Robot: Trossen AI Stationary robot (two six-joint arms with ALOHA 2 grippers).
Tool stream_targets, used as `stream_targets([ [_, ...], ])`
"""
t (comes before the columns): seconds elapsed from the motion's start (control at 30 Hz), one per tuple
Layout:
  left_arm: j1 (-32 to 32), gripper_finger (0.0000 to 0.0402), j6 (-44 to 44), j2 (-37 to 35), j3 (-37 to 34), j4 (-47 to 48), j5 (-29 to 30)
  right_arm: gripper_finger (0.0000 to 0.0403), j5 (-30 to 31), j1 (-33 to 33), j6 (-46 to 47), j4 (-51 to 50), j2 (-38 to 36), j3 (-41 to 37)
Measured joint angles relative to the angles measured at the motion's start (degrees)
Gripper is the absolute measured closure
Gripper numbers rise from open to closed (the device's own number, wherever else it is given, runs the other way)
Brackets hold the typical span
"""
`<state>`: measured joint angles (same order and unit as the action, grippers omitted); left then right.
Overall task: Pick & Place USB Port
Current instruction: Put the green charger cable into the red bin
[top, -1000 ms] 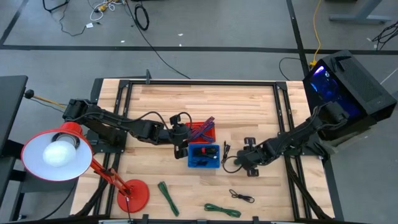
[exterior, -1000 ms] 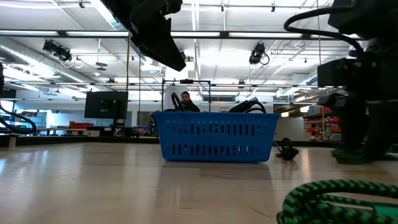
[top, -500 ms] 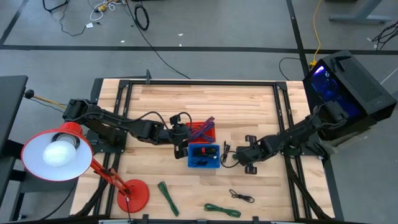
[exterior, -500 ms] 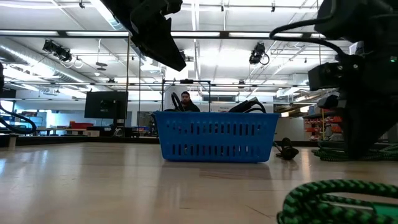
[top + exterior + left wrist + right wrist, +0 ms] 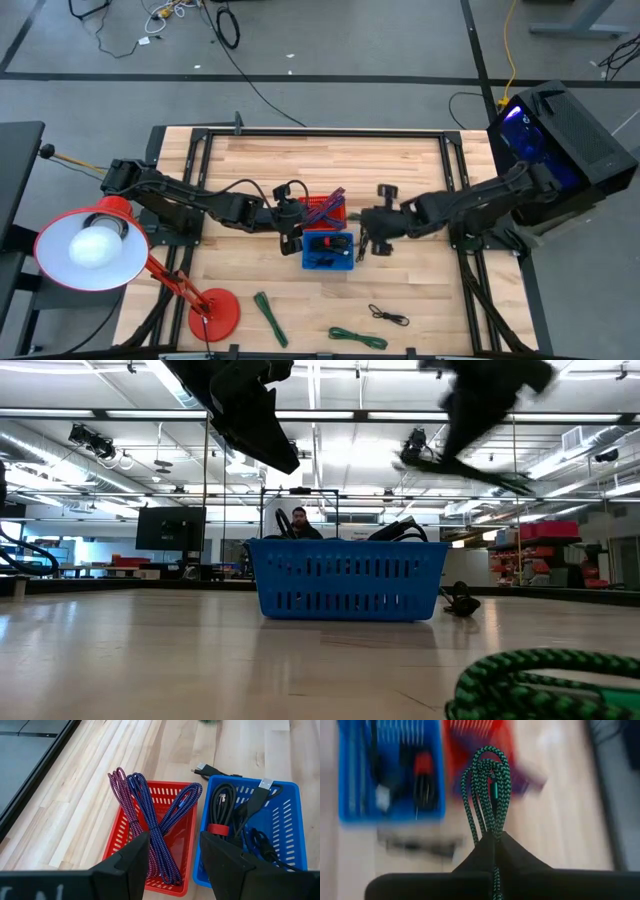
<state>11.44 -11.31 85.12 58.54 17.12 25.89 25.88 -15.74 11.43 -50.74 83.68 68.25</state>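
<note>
right gripper [image 5: 495, 836], mid-frame, is holding a green cable [image 5: 487, 785] pinched, carrying it toward the baskets; next, releasing over the red basket [image 5: 325, 210]. left gripper [image 5: 172, 857] is gaping empty.

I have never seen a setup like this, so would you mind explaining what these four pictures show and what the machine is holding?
These are two robot arms at a wooden table, each ending in a two-finger gripper. One picture looks straight down from above, one looks level across the tabletop, and two come from cameras on the arms' wrists.

In the middle stand a red basket holding purple and blue braided cables, and a blue basket holding black cables. More cables lie loose near the front edge, and a red lamp stands at the left.

The right gripper is shut on a green braided cable, lifted above the table beside the baskets. The left gripper hangs open by the baskets, holding nothing.
</note>
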Motion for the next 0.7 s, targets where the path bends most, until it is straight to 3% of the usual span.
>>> stream_targets([
  [0.17,0.01,0.0223,0.16,0.0,0.0,0.0,0.0,0.0402,2.56,2.8,-6.62,10.94,-0.11,4.02],
  [0.47,-0.02,0.0223,0.61,0.0,0.0,0.02,0.0,0.0403,1.56,9.65,-15.96,33.91,0.86,0.89],
  [0.7,-0.02,0.0223,0.61,0.0,0.0,0.07,-0.01,0.0403,-3.96,13.65,-16.41,42.14,7.39,0.33],
])
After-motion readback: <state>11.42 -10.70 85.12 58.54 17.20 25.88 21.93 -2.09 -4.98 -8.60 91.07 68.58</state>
